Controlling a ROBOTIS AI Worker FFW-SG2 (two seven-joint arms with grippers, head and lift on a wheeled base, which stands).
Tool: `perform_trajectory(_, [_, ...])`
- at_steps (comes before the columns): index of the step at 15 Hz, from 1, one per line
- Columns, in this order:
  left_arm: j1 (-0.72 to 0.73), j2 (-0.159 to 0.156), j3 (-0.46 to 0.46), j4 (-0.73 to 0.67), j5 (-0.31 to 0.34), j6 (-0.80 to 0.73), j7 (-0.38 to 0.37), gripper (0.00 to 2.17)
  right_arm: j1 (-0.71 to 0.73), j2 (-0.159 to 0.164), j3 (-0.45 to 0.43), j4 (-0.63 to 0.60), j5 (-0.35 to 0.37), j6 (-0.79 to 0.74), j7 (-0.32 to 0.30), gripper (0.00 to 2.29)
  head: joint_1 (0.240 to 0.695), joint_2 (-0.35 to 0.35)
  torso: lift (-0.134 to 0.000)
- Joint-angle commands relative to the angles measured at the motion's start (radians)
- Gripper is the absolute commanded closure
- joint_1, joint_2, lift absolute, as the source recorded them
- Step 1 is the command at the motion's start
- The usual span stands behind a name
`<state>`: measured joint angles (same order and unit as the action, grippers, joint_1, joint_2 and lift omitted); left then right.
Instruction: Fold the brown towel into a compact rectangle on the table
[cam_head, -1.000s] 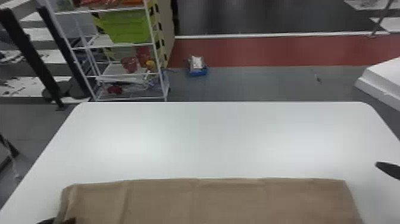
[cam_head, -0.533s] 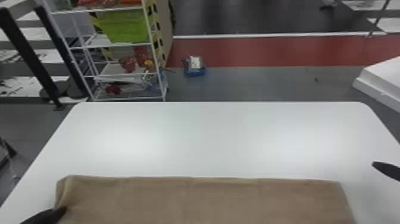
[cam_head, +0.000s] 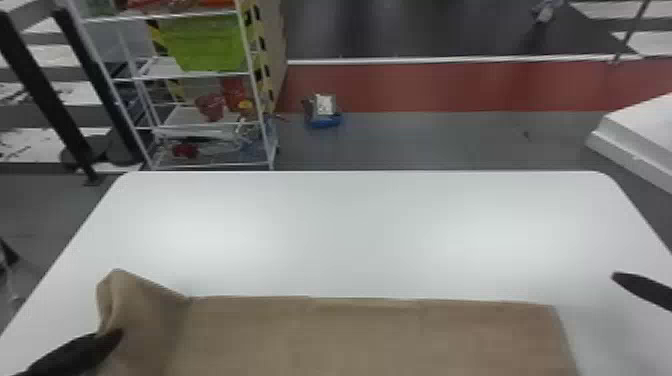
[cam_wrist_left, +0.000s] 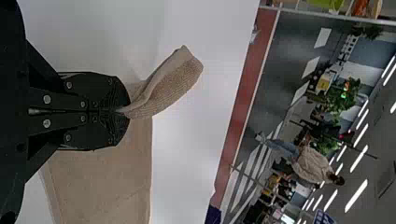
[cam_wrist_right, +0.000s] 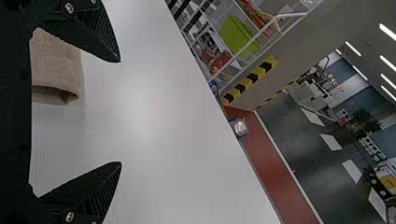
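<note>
At the lower left of the head view, my left gripper (cam_head: 112, 340) has hold of the left end of the brown towel (cam_head: 370, 335), whose far left corner is raised and bent up. The rest lies as a long flat strip along the near part of the table. In the left wrist view my left gripper (cam_wrist_left: 122, 111) is shut on a pinch of towel (cam_wrist_left: 170, 84). My right gripper (cam_head: 620, 280) is at the head view's right edge, beyond the towel's right end. Seen from its wrist, the right gripper (cam_wrist_right: 121, 112) is wide open, with the towel's end (cam_wrist_right: 56, 65) near its base.
The white table (cam_head: 360, 225) stretches beyond the towel to its far edge. Behind it on the floor stand a wire shelf (cam_head: 200, 75) with a green bin and a small blue item (cam_head: 324, 120). A white block (cam_head: 645, 130) is at the far right.
The left gripper has come farther into view and up, lifting the towel's left corner. The towel's flat part has shifted slightly left. The right gripper has barely moved.
</note>
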<state>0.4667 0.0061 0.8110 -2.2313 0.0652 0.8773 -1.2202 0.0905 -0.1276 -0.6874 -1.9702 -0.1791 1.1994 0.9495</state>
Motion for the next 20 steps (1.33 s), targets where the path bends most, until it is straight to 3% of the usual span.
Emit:
perform_trajectory(1, [0.049, -0.009, -0.107, -0.123, 0.016, 0.058, 0.016, 1.79, 0.0, 0.0, 0.0, 0.002, 0.001, -0.001, 0.0, 0.1, 0.695, 0.011, -0.124])
perform_trajectory(4, [0.07, -0.009, -0.309, -0.191, 0.011, 0.147, 0.068, 1.79, 0.0, 0.0, 0.0, 0.004, 0.0, -0.001, 0.0, 0.1, 0.695, -0.088, -0.124])
perform_trajectory(8, [0.067, -0.009, -0.543, -0.153, -0.041, 0.147, 0.166, 1.79, 0.001, 0.0, 0.003, 0.013, -0.002, -0.004, 0.0, 0.1, 0.695, -0.253, -0.124])
perform_trajectory(13, [0.015, -0.009, -0.687, -0.145, -0.047, 0.15, 0.271, 1.79, 0.001, 0.0, 0.009, 0.017, 0.0, -0.01, 0.0, 0.1, 0.695, -0.35, -0.124])
perform_trajectory(16, [0.01, -0.009, -0.759, -0.143, -0.047, 0.15, 0.311, 1.79, 0.0, 0.002, 0.016, 0.02, 0.0, -0.013, 0.0, 0.1, 0.695, -0.35, -0.124])
perform_trajectory(17, [0.009, -0.009, -0.774, -0.14, -0.045, 0.15, 0.311, 1.55, 0.0, 0.002, 0.017, 0.02, 0.0, -0.013, 0.0, 0.1, 0.695, -0.35, -0.124])
perform_trajectory(19, [0.01, -0.009, -0.82, -0.133, -0.051, 0.15, 0.312, 0.0, -0.005, 0.002, 0.017, 0.028, 0.001, -0.016, 0.0, 0.1, 0.695, -0.35, -0.124])
perform_trajectory(20, [0.01, -0.009, -0.842, -0.131, -0.058, 0.15, 0.309, 0.0, -0.008, 0.002, 0.02, 0.027, 0.001, -0.016, 0.0, 0.1, 0.695, -0.35, -0.124])
